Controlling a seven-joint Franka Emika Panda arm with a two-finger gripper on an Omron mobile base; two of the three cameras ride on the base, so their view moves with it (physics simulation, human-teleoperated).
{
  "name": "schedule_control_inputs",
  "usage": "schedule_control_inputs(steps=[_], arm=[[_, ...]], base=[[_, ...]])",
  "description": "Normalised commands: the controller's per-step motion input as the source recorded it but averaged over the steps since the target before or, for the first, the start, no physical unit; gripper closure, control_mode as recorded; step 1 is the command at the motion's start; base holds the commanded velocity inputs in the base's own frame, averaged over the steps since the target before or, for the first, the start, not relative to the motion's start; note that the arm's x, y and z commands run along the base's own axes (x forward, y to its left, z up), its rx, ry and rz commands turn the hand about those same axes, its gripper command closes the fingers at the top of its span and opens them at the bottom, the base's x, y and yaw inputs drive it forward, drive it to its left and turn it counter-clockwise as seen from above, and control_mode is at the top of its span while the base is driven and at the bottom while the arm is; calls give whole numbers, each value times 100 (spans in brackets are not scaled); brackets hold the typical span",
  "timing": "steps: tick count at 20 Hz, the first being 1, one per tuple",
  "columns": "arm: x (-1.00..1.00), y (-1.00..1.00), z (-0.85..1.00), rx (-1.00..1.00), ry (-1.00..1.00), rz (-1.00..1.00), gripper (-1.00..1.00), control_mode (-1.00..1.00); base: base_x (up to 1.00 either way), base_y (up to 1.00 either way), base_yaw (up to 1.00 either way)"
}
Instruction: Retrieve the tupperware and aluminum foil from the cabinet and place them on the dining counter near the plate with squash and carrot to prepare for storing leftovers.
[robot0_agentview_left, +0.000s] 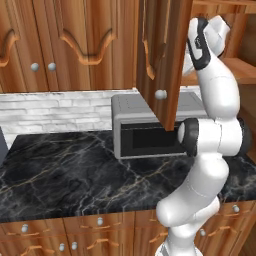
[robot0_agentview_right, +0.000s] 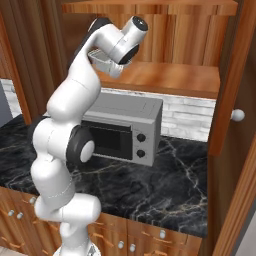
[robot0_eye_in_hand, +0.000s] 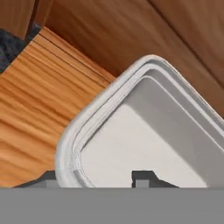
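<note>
1. Tupperware (robot0_eye_in_hand: 144, 144): translucent grey-white tub with a stepped rim, standing upright on the cabinet shelf (robot0_agentview_right: 165, 77) at its left end, just under the robot's hand; seen in the right base view as a pale tub (robot0_agentview_right: 102, 62) beneath the wrist.
2. Gripper (robot0_eye_in_hand: 94, 179): lowered over the tub's near rim. One dark fingertip (robot0_eye_in_hand: 142, 177) stands inside the tub, the other outside its wall, so the jaws straddle the rim; whether they have clamped on it cannot be told.
3. Cabinet (robot0_agentview_left: 165, 55): brown wooden wall unit, its tall plank door swung open toward the camera, round white knob (robot0_agentview_left: 160, 94) low on the door. A second bare shelf sits above the first.
4. Microwave (robot0_agentview_right: 125, 127): grey, with two round dials on the right, standing on the counter directly below the open cabinet.
5. Counter (robot0_agentview_left: 65, 170): black marble-veined top against a white brick wall, with knobbed wooden drawers beneath.
6. Neighbouring cabinets (robot0_agentview_left: 60, 40): carved arch panels, shut, to the left.
</note>
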Motion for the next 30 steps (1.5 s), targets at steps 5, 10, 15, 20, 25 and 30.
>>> schedule_control_inputs(steps=[5, 10, 15, 20, 25, 30], arm=[[-58, 0, -44, 0, -57, -16, 100, -100], [-91, 0, 29, 0, -14, -6, 100, -100], [-100, -27, 10, -1, 11, 0, 100, -100], [-100, -77, 1, 0, 12, -2, 100, -100], [-100, -26, -16, -4, 19, -4, 100, -100], [-100, 31, -40, -17, 22, 0, 100, -100]], base=[[0, 0, 0], [0, 0, 0], [0, 0, 0], [0, 0, 0], [0, 0, 0], [0, 0, 0]])
